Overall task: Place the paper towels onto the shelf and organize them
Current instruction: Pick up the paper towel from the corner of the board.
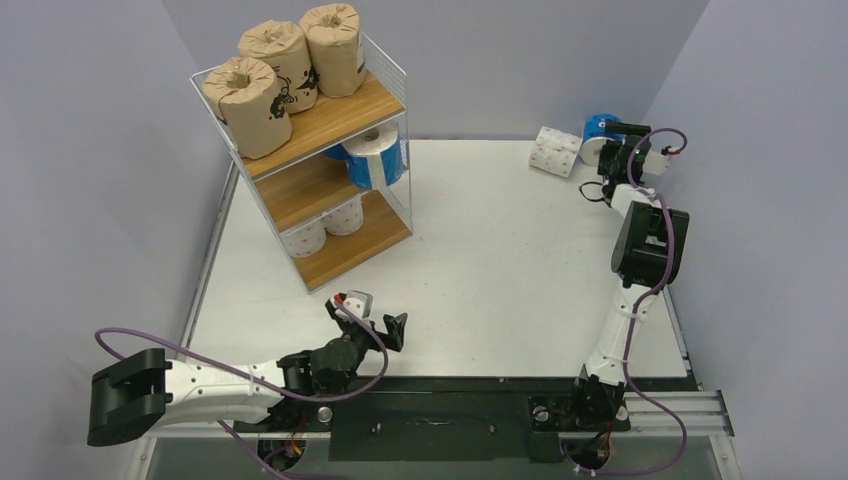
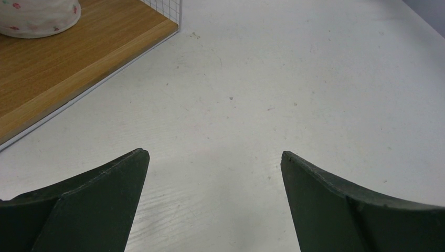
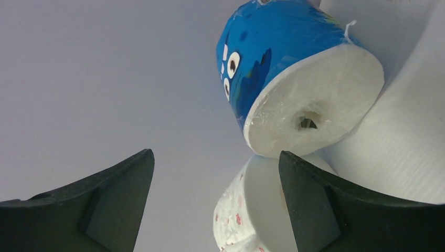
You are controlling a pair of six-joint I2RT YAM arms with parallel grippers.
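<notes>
Found the left gripper (image 2: 212,155) nearest, low over the table (image 2: 315,79), fingers spread wide and empty, near the front corner of the shelf (image 1: 340,112). Saw on it two white rolls (image 1: 325,232) on the bottom board, two blue rolls (image 1: 375,158) on the middle one, three brown rolls (image 1: 290,60) on top. Found the right gripper (image 3: 216,155) farthest, at the far right corner, also spread, holding nothing. Saw another blue roll (image 3: 294,79) just ahead of it, a little to the right in its wrist view, not between the fingers, touching a white patterned roll (image 3: 246,210).

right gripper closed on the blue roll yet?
No: in the right wrist view the right gripper is open, fingers spread wide, with the blue roll ahead, not between them.
</notes>
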